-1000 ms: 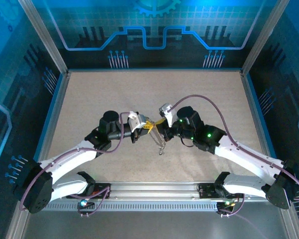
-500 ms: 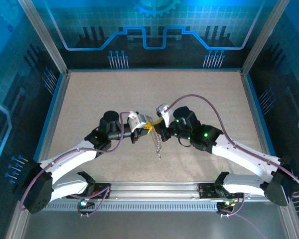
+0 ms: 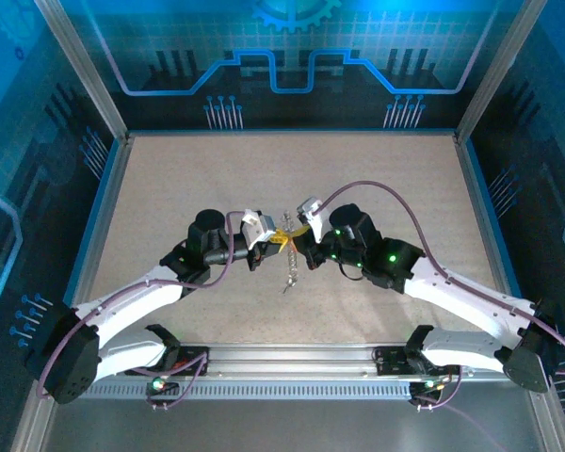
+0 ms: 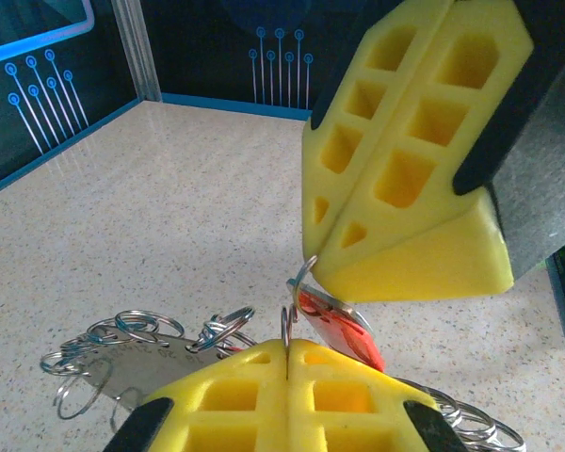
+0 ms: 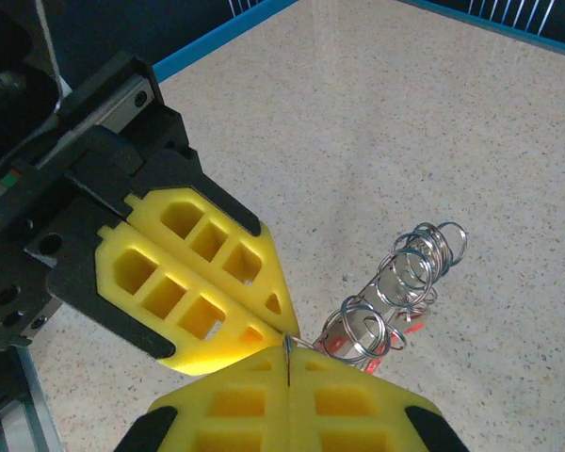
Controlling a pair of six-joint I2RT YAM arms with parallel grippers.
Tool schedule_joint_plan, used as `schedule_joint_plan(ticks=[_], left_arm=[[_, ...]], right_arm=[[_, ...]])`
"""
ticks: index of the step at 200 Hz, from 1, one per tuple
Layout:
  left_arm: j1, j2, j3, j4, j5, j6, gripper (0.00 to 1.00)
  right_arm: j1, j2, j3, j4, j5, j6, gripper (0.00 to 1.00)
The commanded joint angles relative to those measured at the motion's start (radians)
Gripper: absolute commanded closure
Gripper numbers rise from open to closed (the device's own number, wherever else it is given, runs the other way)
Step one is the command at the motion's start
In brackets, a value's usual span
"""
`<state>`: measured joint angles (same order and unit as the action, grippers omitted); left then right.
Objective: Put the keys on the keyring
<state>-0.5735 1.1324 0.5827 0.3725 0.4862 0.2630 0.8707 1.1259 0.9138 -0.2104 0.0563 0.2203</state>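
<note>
Above the middle of the worktop (image 3: 169, 188) I have the left gripper (image 3: 275, 238) and right gripper (image 3: 299, 234) tip to tip, both clamped shut on the keyring (image 4: 283, 325) wire. A red-headed key (image 4: 337, 330) sits just under the right tip, and a string of small rings (image 5: 400, 282) hangs below. I'd hold one side firm and ease the key along the wire without twisting. Whether that key is threaded I cannot tell: the yellow fingertips (image 4: 405, 188) hide the wire's split.
</note>
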Motion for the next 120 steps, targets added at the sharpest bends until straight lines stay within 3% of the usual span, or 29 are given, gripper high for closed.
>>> schedule_joint_plan(ticks=[1,120], left_arm=[[-0.009,-0.022,0.024,0.051,0.009,0.014,1.00],[-0.011,-0.025,0.039,0.032,0.006,-0.008,1.00]], right_arm=[[0.015,-0.005,-0.006,0.014,0.017,-0.004,1.00],[0.048,0.017,0.000,-0.004,0.087,-0.002,1.00]])
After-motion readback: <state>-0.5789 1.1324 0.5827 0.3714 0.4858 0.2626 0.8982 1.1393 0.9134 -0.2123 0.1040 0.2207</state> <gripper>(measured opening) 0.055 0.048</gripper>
